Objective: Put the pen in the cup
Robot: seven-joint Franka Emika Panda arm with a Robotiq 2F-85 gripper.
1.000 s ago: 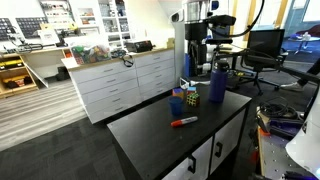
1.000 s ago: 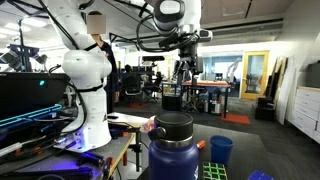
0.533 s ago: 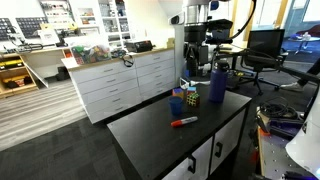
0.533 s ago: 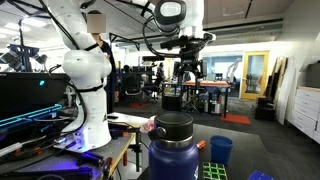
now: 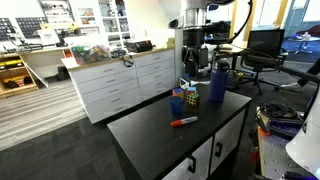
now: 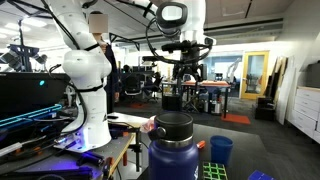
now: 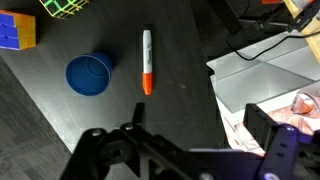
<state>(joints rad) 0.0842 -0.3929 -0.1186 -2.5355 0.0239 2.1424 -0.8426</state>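
Note:
The red pen (image 5: 183, 122) lies on the black table (image 5: 150, 135), in front of the squat blue cup (image 5: 177, 103). In the wrist view the pen (image 7: 147, 62) lies lengthwise just right of the cup (image 7: 89, 74), whose open mouth faces up. My gripper (image 7: 180, 135) is open and empty, high above the table, with the pen and cup ahead of its fingers (image 7: 265, 125). It also shows in both exterior views (image 5: 193, 52) (image 6: 188, 76), well above the objects. The cup (image 6: 221, 150) stands behind the bottle in the second exterior view.
A multicoloured puzzle cube (image 5: 190, 97) stands beside the cup. A tall dark blue bottle (image 5: 218, 83) stands at the table's far corner and fills the foreground in an exterior view (image 6: 172, 145). White sheets (image 7: 265, 80) lie past the table's edge. White drawers (image 5: 120, 85) stand behind.
The gripper has shifted slightly and come a little lower in the exterior views. The pen, cup, cube and bottle have not moved.

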